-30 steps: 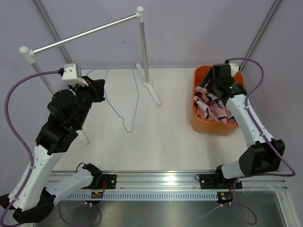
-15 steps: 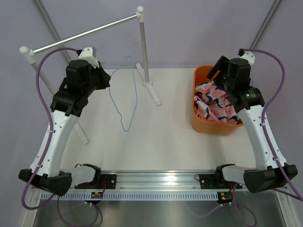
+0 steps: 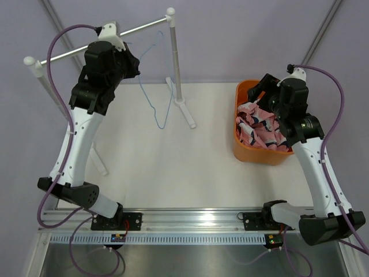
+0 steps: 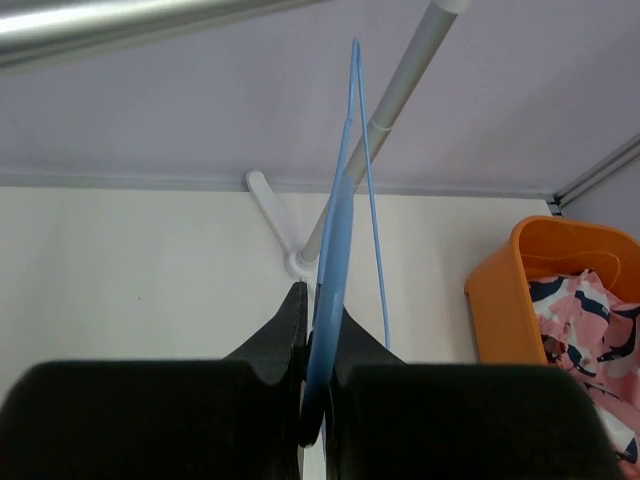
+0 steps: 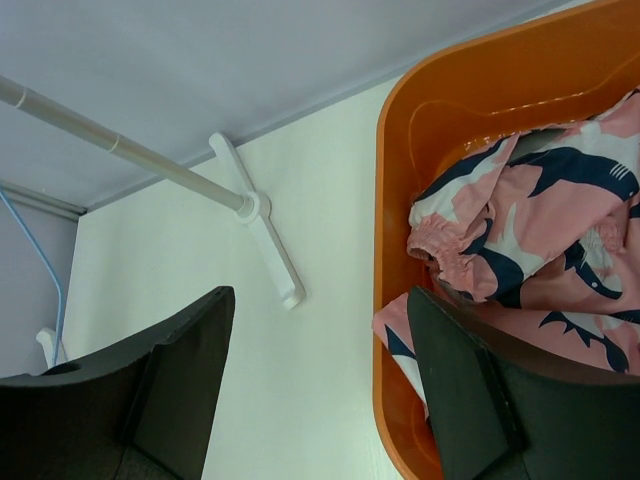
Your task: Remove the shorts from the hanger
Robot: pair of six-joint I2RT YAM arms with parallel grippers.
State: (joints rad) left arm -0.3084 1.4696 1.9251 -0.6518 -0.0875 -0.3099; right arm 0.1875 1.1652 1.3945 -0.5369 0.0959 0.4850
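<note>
Left gripper [image 4: 315, 300]: jaws clamped on the neck of the hanger [image 4: 335, 230], bare blue wire held upright, up by the clothes rail [image 4: 408, 75]. Shorts [image 5: 540, 210] are off it, bunched inside the orange basket [image 5: 395, 170] on the right side of the surface [image 3: 190, 167]. Right gripper [image 5: 320, 300]: jaws wide apart, hovering over the basket's rim, not touching the fabric.

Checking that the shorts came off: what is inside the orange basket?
The pink shorts with navy and white shapes lie crumpled in the basket, filling most of it. Anything beneath them, and most of the basket's floor, is covered.
</note>
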